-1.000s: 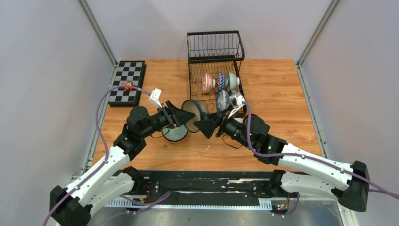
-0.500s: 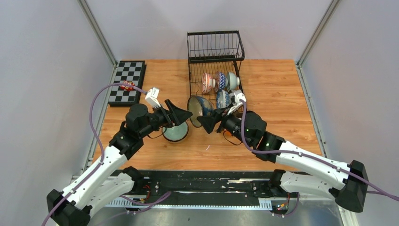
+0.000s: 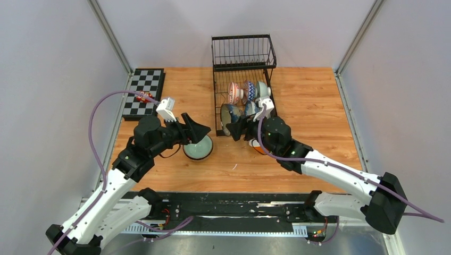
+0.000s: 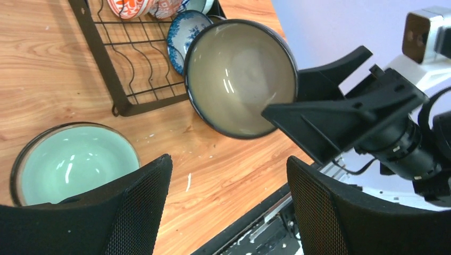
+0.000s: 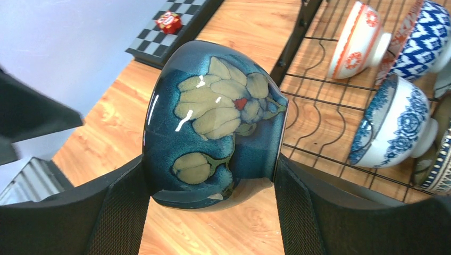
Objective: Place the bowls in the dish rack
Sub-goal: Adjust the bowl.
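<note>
My right gripper (image 3: 236,127) (image 5: 210,175) is shut on a dark blue bowl (image 3: 229,118) (image 5: 213,122) (image 4: 242,77) with cream flowers outside and a cream inside. It holds the bowl on its side, just above the front left corner of the black wire dish rack (image 3: 242,69) (image 4: 106,69) (image 5: 298,32). My left gripper (image 3: 199,130) (image 4: 228,164) is open and holds nothing, hanging over a pale green bowl (image 3: 198,149) (image 4: 69,162) that sits upright on the table. A red-and-white bowl (image 3: 234,93) (image 5: 353,40), a blue zigzag bowl (image 3: 249,91) (image 5: 420,37) and a blue floral bowl (image 3: 251,110) (image 5: 399,125) stand on edge in the rack.
A black-and-white checkerboard (image 3: 142,93) (image 5: 165,37) lies at the table's left edge with a small red object (image 3: 143,97) (image 5: 170,20) on it. The rack's folding upper basket (image 3: 243,52) stands at the back. A bit of orange (image 3: 257,149) shows under my right arm.
My left gripper opened, let go of the dark blue bowl and drew back to the left. My right gripper carried the bowl away from it towards the rack's front left corner.
</note>
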`<state>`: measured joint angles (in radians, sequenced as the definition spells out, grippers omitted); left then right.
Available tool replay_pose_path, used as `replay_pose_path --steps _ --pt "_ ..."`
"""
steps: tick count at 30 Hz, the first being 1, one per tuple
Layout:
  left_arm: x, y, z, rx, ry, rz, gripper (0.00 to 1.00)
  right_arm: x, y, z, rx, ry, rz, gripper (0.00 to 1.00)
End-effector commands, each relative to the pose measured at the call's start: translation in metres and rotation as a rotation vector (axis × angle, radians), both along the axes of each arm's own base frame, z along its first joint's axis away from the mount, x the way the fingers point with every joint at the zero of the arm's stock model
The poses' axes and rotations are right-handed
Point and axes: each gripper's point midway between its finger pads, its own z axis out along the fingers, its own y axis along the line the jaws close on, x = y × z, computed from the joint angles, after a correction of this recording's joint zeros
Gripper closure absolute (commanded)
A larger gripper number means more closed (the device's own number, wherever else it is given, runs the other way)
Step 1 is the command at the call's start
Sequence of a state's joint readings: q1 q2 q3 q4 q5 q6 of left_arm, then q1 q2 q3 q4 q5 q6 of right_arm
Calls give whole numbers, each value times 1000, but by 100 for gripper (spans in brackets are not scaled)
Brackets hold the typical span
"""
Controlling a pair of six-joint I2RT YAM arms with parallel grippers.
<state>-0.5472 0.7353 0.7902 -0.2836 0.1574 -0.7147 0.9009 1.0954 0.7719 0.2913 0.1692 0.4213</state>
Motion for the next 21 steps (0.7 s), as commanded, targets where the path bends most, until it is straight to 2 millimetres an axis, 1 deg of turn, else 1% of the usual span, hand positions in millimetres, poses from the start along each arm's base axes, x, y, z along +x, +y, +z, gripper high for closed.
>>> replay_pose_path --steps 1,6,14,21 --pt "-7 10 2 84 -30 -7 20 28 -7 54 104 -128 -70 97" --pt "-11 17 5 139 -51 -12 20 48 -10 44 74 -125 -106 97" --pt "-14 28 11 205 -91 -5 20 75 -4 26 -24 -135 -146 97" --pt "-18 33 4 251 -99 -16 20 94 -4 12 -110 -156 -199 97"
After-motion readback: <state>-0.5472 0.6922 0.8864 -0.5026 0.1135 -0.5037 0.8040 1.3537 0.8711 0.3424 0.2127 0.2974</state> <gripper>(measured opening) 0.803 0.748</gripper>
